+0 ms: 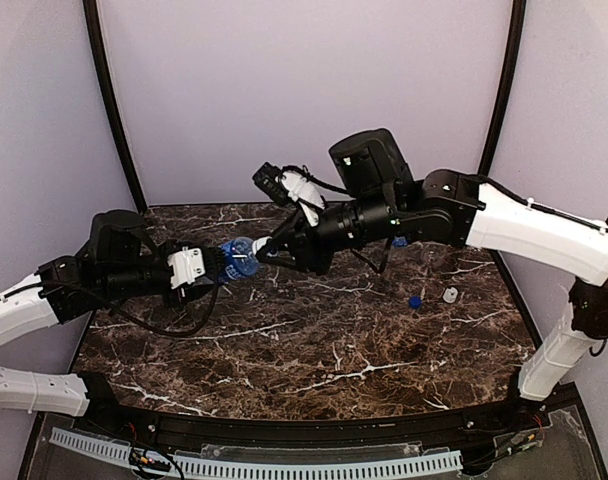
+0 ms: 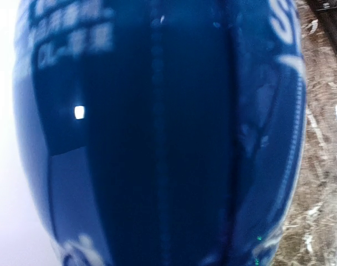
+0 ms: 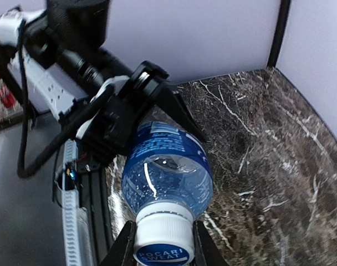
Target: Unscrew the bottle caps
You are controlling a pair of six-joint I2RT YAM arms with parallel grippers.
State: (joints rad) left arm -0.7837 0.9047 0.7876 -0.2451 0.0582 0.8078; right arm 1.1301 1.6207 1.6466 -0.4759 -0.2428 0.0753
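Holding bottle (image 3: 167, 163): L gripper (image 1: 228, 263); cap (image 3: 163, 235): R gripper (image 3: 163, 250).

Overhead view; both wrist views hugging bottle (image 3: 167, 172)

This looks like a robot lab test booth, not a home. Two white and black robot arms, the left arm (image 1: 19, 312) and the right arm (image 1: 534, 230), are fixed at the near edge of a dark marble-look table (image 1: 314, 350). Plain pale walls (image 1: 304, 90) close it in on the left, right and far sides. Black poles (image 1: 109, 100) stand in the far corners. Black cables (image 1: 169, 328) hang from the arms. A white strip with slots (image 1: 284, 462) runs along the near edge.
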